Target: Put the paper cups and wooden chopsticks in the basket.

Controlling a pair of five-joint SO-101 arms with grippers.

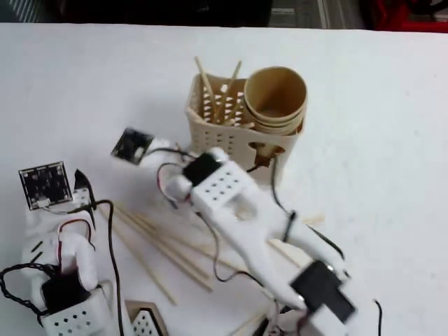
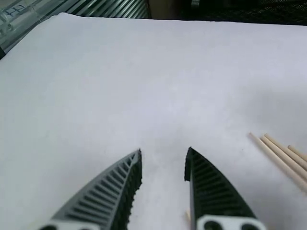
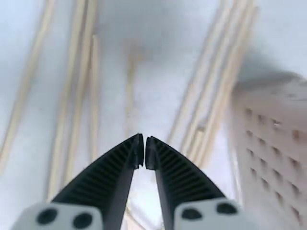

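The right gripper (image 3: 144,152) is clenched. Its ribbed black fingers (image 3: 115,177) meet at the tips with only a hairline between them, and as far as its wrist view lets me tell, nothing is caught there. It hangs over loose chopsticks (image 3: 72,96) lying on the white table (image 3: 158,57), just beside the perforated wall of the basket (image 3: 273,158). In the high view this arm runs from the lower right of the frame up to the centre, ending close against the basket's near side.

The basket stands at upper centre. The paper cups (image 1: 274,98) are nested in a stack in its right part, and several upright chopsticks (image 1: 210,91) lean in its left part. The loose chopsticks fan across the lower centre of the frame, partly under the right arm.

The left gripper (image 2: 163,155) is released, its jaws spread wide above bare table, with a few chopstick ends lying near it. Its arm sits in the lower left corner of the high view.
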